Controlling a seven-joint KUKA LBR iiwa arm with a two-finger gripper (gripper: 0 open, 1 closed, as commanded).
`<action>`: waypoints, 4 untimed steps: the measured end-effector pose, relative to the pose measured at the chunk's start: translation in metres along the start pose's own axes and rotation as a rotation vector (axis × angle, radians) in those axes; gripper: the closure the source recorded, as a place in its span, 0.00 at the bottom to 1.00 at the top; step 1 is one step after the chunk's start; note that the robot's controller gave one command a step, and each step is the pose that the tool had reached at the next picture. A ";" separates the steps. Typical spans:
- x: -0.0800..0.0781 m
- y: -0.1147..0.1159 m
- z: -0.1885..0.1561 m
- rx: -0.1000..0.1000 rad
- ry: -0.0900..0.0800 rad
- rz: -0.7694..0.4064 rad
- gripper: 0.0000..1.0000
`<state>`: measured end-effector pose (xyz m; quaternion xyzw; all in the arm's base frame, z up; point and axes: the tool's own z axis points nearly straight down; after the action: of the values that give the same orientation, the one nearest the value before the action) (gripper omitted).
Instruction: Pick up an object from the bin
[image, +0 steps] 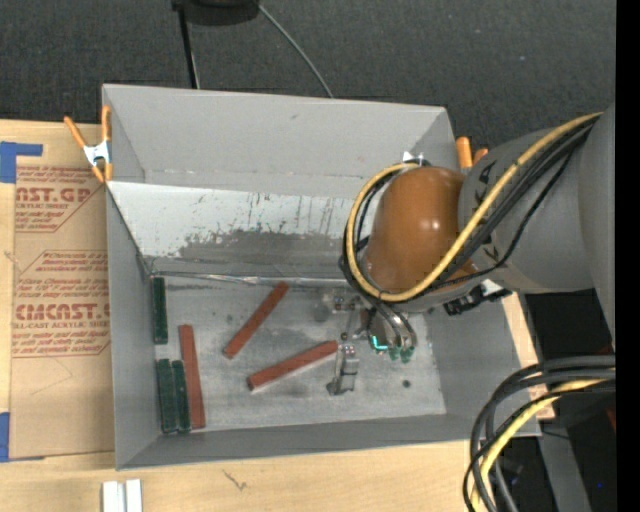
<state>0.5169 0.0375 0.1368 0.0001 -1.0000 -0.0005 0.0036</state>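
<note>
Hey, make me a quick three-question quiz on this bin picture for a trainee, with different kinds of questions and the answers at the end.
1. Count: how many red-brown flat bars lie in the grey metal bin?
2. True or false: the gripper is over the dark green bars by the bin's left wall.
3. Pick one: which thing lies nearest the gripper?
A) the slanted red-brown bar near the bin's front
B) the red-brown bar lying along the left wall
C) a dark green bar

Key: 1. three; 2. false, it is right of the bin's middle; 3. A, the gripper is at that bar's right end.
</note>
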 end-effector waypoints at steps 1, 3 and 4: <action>-0.002 0.000 -0.004 0.000 -0.007 0.000 0.00; 0.009 0.039 0.041 0.002 -0.002 0.011 0.00; 0.008 0.038 0.018 0.000 -0.010 0.014 0.00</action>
<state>0.5087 0.0752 0.1186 -0.0071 -1.0000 -0.0005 -0.0014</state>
